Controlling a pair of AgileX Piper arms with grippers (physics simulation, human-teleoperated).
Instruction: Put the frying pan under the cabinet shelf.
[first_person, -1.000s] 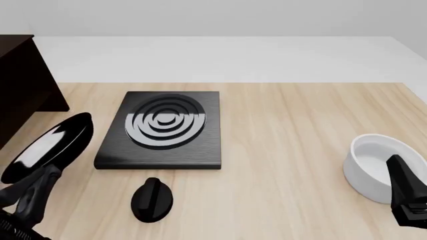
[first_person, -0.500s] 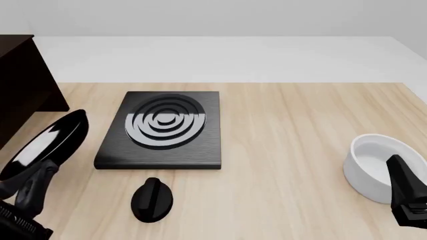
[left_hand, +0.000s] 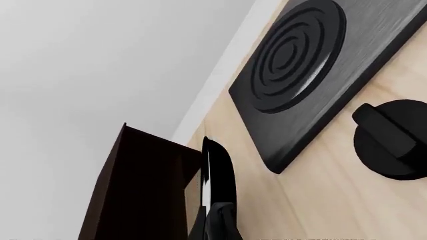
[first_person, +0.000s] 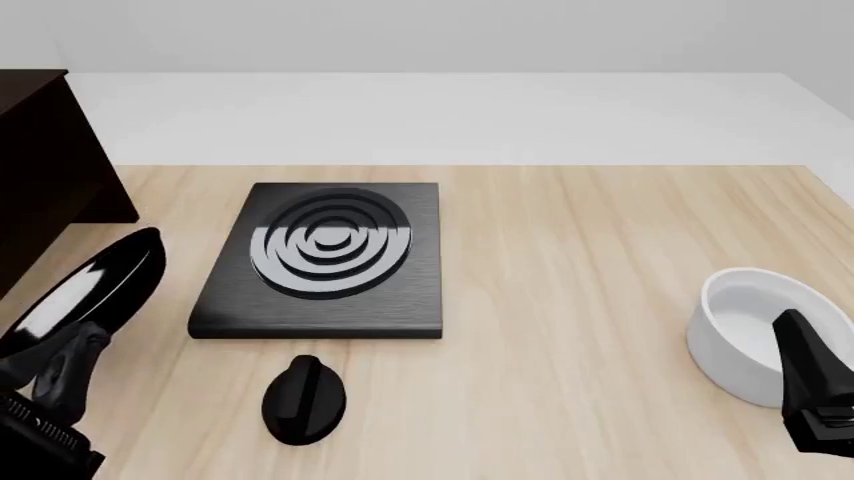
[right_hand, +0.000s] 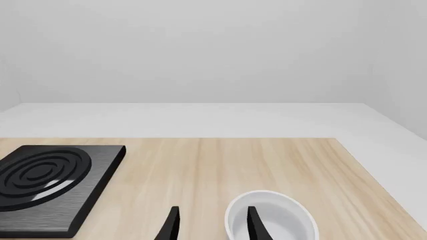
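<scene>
The left gripper (first_person: 60, 365) apparently clasped the tilted round black frying pan (first_person: 83, 292) beside the dark brown wooden cabinet shelf (first_person: 47, 165); the right gripper (right_hand: 210, 222) hung parted, holding nothing.

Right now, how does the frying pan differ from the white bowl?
The frying pan is shallow, black with a glossy grey inside; the white bowl is deeper and white all over. The pan is tilted steeply, held up off the table by the left gripper; the bowl sits upright on the table, ungrasped. Both are round, open vessels.
</scene>
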